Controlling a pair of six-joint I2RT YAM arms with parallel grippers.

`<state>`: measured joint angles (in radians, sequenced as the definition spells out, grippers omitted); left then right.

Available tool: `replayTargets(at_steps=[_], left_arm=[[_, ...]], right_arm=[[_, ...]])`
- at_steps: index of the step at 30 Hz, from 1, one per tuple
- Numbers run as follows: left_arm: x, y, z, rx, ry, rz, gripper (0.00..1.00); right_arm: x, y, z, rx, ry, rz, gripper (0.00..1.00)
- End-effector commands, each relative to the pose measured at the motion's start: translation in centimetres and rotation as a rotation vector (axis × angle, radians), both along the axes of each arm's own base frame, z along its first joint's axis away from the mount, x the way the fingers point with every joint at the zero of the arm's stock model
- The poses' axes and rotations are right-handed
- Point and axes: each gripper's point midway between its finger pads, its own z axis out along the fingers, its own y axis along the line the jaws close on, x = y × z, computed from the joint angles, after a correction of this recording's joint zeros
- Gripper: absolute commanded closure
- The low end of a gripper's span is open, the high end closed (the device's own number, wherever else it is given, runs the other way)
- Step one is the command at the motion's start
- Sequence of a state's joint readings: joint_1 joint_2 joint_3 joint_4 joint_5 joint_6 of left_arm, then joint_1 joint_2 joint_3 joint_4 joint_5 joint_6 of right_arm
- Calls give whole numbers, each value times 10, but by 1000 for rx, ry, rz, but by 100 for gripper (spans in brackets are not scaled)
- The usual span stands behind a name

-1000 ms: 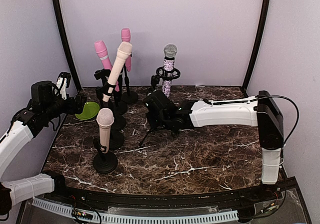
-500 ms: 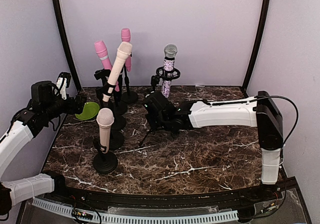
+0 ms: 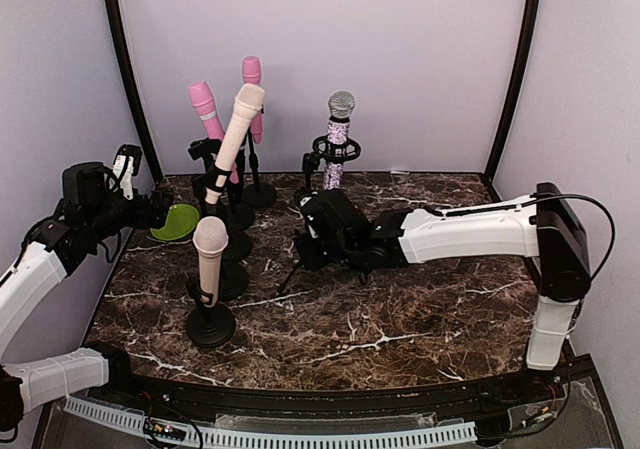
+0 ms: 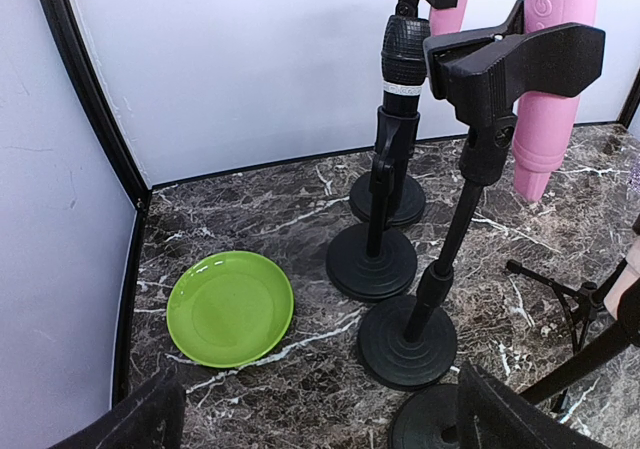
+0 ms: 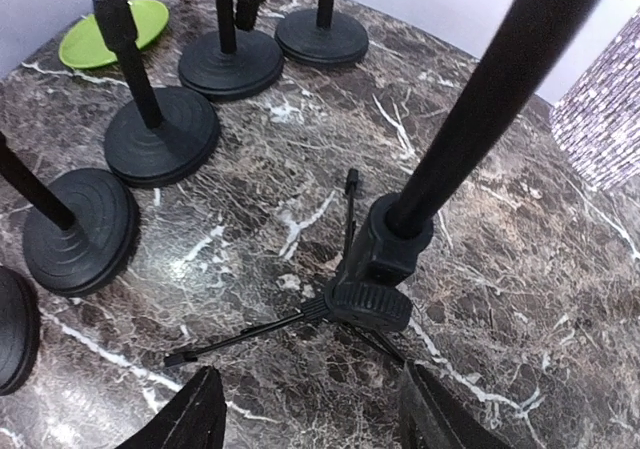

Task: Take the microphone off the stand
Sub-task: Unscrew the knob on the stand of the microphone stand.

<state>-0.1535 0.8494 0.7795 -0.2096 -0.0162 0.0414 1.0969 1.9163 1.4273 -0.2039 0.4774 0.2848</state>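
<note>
The microphone (image 3: 338, 139), glittery with a silver mesh head, stands upright in the clip of a black tripod stand (image 3: 312, 165) at the back centre. Only its sparkly body (image 5: 610, 119) shows at the right edge of the right wrist view. My right gripper (image 3: 305, 246) is low beside the tripod's pole. In its wrist view the right gripper (image 5: 315, 409) is open, and the tripod hub (image 5: 385, 269) lies just ahead of the fingers, untouched. My left gripper (image 3: 160, 209) hovers at the far left, and the left gripper (image 4: 320, 424) is open and holds nothing.
Two pink microphones (image 3: 205, 104) (image 3: 251, 74) and two beige ones (image 3: 240, 119) (image 3: 210, 254) stand on round-based stands (image 3: 211, 326) at the left. A green plate (image 3: 176, 221) lies near the left wall. Thin tripod legs (image 5: 240, 339) spread over the marble top.
My right gripper has gone from shut to open and has moved a little toward the front, still beside the tripod pole. The left arm has not moved.
</note>
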Motion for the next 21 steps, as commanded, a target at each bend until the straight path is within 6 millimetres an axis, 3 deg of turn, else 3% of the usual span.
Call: replayTargets(at_steps=[1, 8, 12, 16, 21], left_arm=[[-1, 1, 4, 6, -24, -3, 4], [-5, 6, 12, 8, -56, 21, 4], [-6, 6, 12, 8, -60, 22, 4], [-5, 6, 11, 10, -54, 22, 4], [-6, 7, 11, 11, -57, 26, 4]], right_arm=[[-7, 2, 56, 230, -28, 25, 37], [5, -45, 83, 618, 60, -30, 33], [13, -64, 75, 815, 150, -80, 32], [16, -56, 54, 883, 236, -115, 32], [13, -28, 45, 984, 341, -49, 42]])
